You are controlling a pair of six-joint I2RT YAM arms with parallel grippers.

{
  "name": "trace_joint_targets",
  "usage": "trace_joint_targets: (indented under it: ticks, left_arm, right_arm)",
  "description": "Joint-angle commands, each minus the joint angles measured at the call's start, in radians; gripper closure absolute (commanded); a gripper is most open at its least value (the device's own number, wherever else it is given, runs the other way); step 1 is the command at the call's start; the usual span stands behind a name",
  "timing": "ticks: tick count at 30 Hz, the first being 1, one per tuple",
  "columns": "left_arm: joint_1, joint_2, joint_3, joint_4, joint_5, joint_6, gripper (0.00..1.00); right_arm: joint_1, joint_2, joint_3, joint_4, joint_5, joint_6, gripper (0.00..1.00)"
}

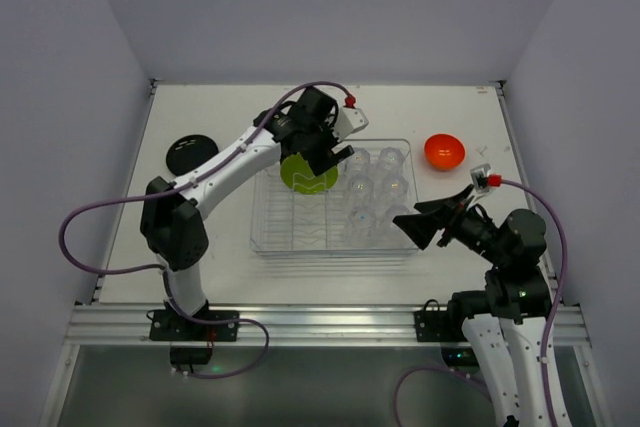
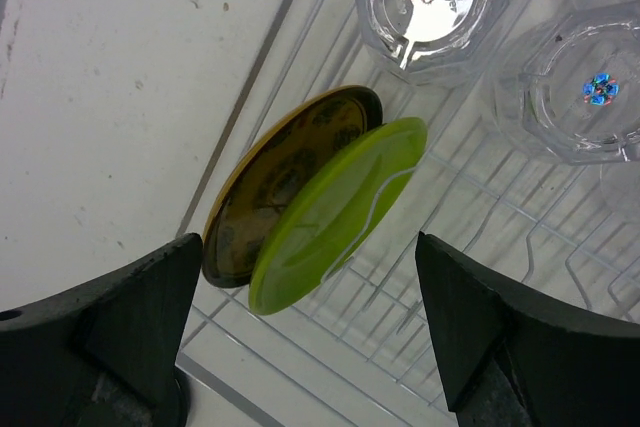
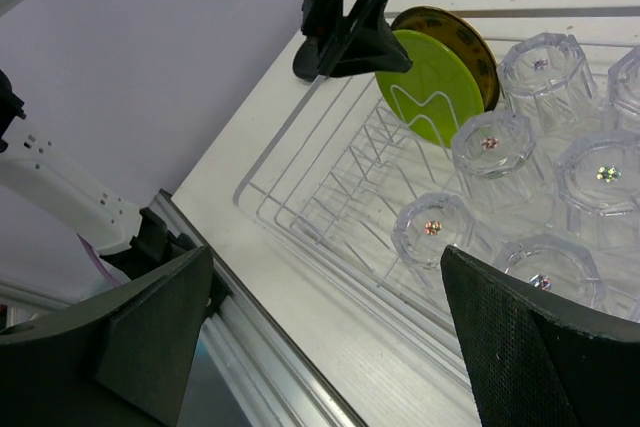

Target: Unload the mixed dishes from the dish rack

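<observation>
green plate point(image 2: 340, 207) stands on edge in the rack point(image 2: 480, 209), just under the left claw point(image 2: 310, 277), its jaws wide; right claw point(image 3: 325, 287), wide too, is farther off.

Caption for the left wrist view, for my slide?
Open left pincer poised over a lime-green plate and a dark yellow-rimmed plate standing on edge in the dish rack, glass cups beside them.
</observation>
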Motion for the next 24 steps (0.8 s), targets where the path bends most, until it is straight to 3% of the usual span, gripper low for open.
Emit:
trace_joint_targets:
  ticks: [1,15,24]
  left_arm:
    - [-0.001,0.042,0.048,-0.079,0.026,0.062,0.09]
    - [0.001,0.128,0.057,-0.116,0.030,0.091,0.24]
    - [-0.001,0.102,0.032,-0.107,0.007,0.114,0.33]
  right_arm:
    - [0.004,0.005,0.027,-0.002,0.015,-0.017,0.02]
    - [0.004,0.006,0.020,-0.001,0.013,-0.021,0.03]
    - [0.004,0.005,0.014,0.005,0.010,-0.017,0.03]
